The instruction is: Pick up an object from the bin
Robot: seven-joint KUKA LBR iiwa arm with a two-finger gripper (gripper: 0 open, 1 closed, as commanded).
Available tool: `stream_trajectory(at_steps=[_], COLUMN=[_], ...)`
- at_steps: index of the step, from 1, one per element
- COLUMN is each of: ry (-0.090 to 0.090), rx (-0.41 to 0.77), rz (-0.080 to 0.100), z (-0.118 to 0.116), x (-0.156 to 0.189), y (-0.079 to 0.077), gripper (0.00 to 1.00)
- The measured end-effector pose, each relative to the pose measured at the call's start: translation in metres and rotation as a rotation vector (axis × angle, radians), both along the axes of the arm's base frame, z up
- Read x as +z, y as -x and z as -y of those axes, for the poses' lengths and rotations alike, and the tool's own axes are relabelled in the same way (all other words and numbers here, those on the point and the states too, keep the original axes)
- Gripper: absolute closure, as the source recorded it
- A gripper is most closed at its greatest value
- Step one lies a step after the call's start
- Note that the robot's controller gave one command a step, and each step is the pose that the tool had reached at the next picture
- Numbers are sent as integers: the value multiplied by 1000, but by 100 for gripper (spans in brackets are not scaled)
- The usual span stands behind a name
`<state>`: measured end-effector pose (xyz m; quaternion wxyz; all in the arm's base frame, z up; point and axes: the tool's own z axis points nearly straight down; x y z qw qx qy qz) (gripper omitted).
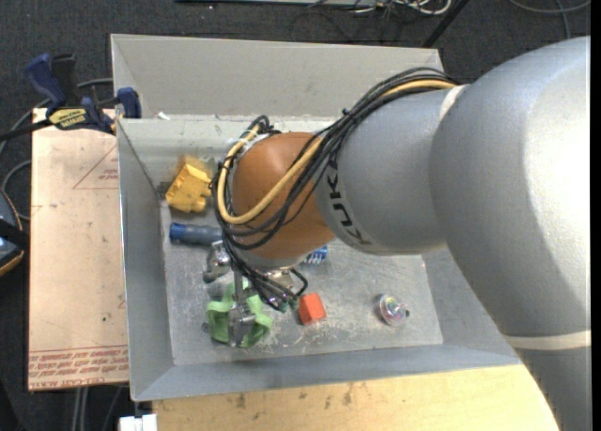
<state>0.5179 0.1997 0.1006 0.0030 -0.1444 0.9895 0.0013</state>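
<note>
My gripper (242,315) is low over the bin's front left corner, right down on a crumpled bright green thing (222,322) that lies on the floor there. Green shows on both sides of the gripper's tip. A small orange-red block (311,308) lies just to the right of the gripper. A blue pen-like stick (192,233) lies behind it, near the left wall.
A yellow blocky toy (189,186) sits at the back left. A small silver and purple piece (391,310) lies at the front right. A blue and white bit (319,254) peeks from under the arm's orange cover. The arm spans the bin's right half.
</note>
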Motion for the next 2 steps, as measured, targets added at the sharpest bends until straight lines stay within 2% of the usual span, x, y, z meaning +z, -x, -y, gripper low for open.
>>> stream_trajectory(at_steps=[1,2], ry=[1,-4], rx=[-1,106], rz=[-3,3], z=[1,-3], x=[-1,-6], y=[1,-11], gripper=[100,100])
